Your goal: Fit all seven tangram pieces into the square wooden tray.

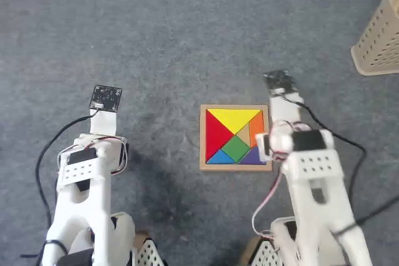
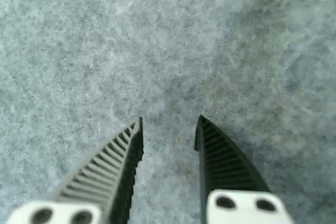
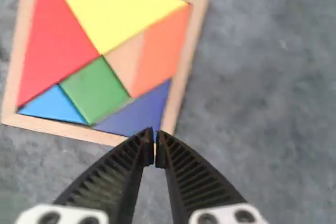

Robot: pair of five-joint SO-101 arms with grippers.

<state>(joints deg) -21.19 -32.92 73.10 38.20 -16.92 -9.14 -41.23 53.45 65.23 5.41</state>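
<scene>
Now | right hand (image 3: 155,141) pressed together at edge of tray (image 3: 200,45) | left hand (image 2: 169,121) spread over carpet (image 2: 157,40) | basket (image 1: 380,32) well apart

Soft, even light falls from overhead across the grey felt tabletop (image 1: 156,48), bright enough in the high view to show its mottled nap. A faint, soft-edged shadow spreads on the felt from the left arm (image 1: 84,179) toward the wooden tray (image 1: 203,135). The white arm shells are bright but not washed out. In the right wrist view the yellow triangle (image 3: 113,9) is lit flat, with no glare. In the left wrist view the felt beyond the left hand (image 2: 168,124) is paler on one side and dimmer on the other.
</scene>
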